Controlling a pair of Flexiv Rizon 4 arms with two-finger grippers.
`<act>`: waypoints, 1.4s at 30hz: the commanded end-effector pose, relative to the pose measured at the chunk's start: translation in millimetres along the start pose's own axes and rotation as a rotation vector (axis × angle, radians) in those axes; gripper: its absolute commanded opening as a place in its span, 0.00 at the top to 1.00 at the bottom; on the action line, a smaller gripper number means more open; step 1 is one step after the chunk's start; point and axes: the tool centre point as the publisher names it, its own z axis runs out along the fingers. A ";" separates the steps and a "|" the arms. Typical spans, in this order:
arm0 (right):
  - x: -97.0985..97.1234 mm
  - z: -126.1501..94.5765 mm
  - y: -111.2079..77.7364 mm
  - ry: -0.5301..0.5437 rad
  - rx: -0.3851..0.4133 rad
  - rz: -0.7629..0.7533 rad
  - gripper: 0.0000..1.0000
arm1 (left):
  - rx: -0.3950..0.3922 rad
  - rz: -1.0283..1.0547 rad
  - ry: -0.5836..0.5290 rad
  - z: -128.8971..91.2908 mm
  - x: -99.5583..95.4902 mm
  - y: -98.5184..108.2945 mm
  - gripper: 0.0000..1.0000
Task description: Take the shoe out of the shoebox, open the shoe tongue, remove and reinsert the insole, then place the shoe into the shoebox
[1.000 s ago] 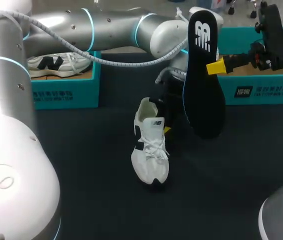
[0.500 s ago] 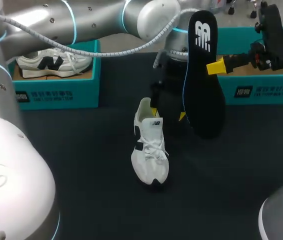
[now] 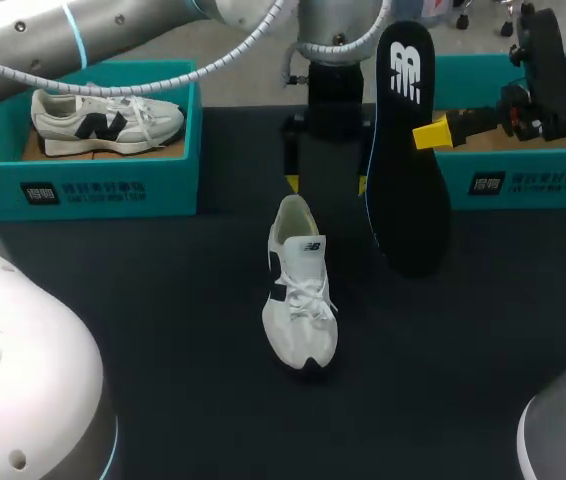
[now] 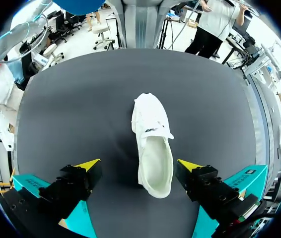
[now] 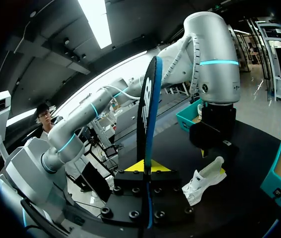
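Head view: shoe point(image 3: 300, 290) stands on table point(image 3: 163, 330), toe toward camera. Left gripper point(image 4: 139, 164) spread wide, empty, above heel. Right gripper point(image 3: 433, 132) clamps insole point(image 3: 406, 150), held on end, near shoe.

Left arm point(image 3: 13, 35), upper left of frame: silver-grey links, cyan joint rings, dark screws, grey ribbed cable point(image 3: 225, 57). Left gripper point(image 3: 327, 183) and right gripper point(image 3: 431, 133): black bodies, yellow fingertips point(image 4: 88, 164).
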 end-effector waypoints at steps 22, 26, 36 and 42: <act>-44.7 -14.4 32.9 0.065 0.080 0.147 1.00 | -0.208 0.012 -0.592 -40.8 26.1 -11.9 0.00; -62.6 -25.2 44.9 0.051 0.088 0.225 1.00 | -0.255 0.030 -0.714 -59.5 25.0 -19.3 0.00; -106.7 -45.9 52.2 0.095 0.018 0.468 1.00 | -0.360 0.079 -0.954 -95.9 27.2 -33.0 0.00; -125.2 -38.4 46.8 0.145 0.085 0.599 1.00 | -0.403 0.123 -1.100 -120.1 30.9 -42.4 0.00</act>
